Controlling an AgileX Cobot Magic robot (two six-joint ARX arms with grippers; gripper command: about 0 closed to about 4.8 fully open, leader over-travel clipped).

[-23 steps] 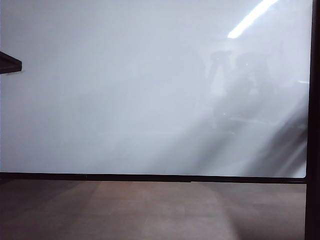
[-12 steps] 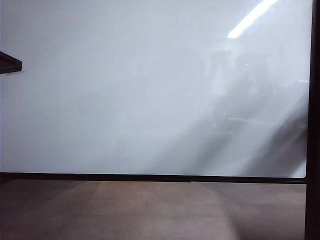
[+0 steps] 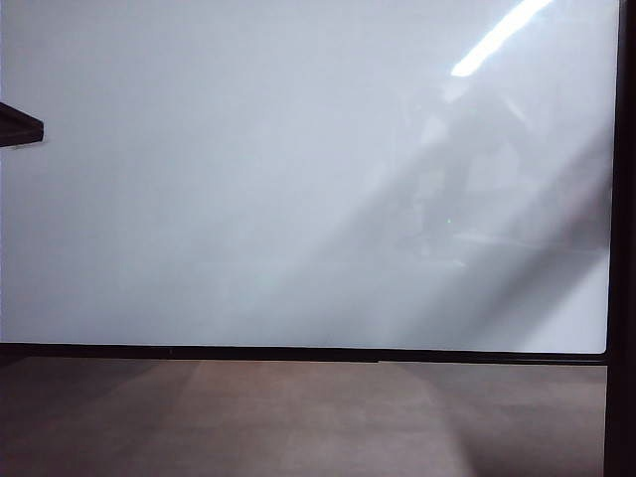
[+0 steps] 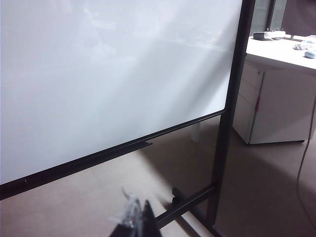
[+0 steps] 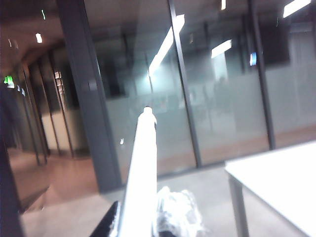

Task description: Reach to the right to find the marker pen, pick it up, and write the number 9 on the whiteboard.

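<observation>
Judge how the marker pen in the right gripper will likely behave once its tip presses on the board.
The marker pen looks slim, straight and rigid, so it probably won't bend. Only its lower end sits in the right gripper, so a sideways push could pivot it. Its smooth pale barrel may slip. The left gripper hangs below the blank whiteboard.

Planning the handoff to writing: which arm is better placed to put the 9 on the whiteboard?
Right. Its tool is shut on the marker pen, though it points toward a glass wall, away from the whiteboard. The left tool faces the still blank board, but no pen shows in it.
</observation>
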